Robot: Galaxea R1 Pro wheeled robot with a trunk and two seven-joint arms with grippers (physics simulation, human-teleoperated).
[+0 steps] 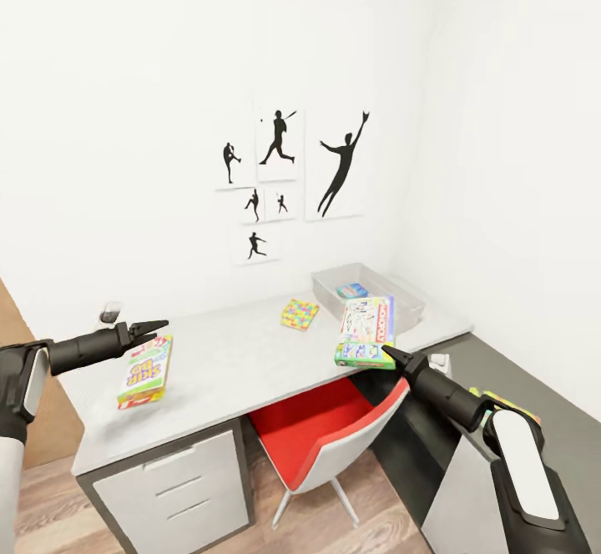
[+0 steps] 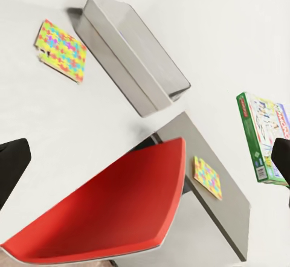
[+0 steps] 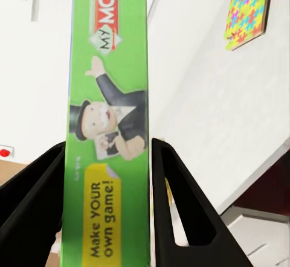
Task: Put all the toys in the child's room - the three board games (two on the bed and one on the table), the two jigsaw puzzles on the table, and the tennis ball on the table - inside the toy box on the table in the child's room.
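The white-walled child's room (image 1: 125, 78) carries a cluster of black silhouette sports pictures (image 1: 288, 178) at about 12 o'clock from the robot in the head view, over a wood-plank floor (image 1: 50, 504). Below them stands the long pale table (image 1: 234, 362) with its white drawer cabinet (image 1: 179, 487) at 7 o'clock and a red chair (image 1: 321, 437) tucked under at 6 o'clock.

The right arm reaches up from 4 o'clock, forearm slanting toward the table edge; the right gripper (image 1: 389, 357) pinches the near green edge of a Monopoly board game (image 1: 366, 330), which it holds tilted above the table's front right part. In the right wrist view both black fingers (image 3: 175, 200) press on that green box edge (image 3: 112, 116).

The left arm comes in level from 9 o'clock. The left gripper (image 1: 159, 326) has its tips wide apart just above the SKIP BO board game (image 1: 146, 370), lying flat at 8 o'clock.

The toy box (image 1: 401, 295) sits at 1 o'clock on the table's far right, with a small blue board game (image 1: 351, 290) inside. A jigsaw puzzle (image 1: 299, 314) lies flat just left of it. Another jigsaw puzzle (image 2: 208, 177) appears in the left wrist view on a lower grey surface; its place is unclear.
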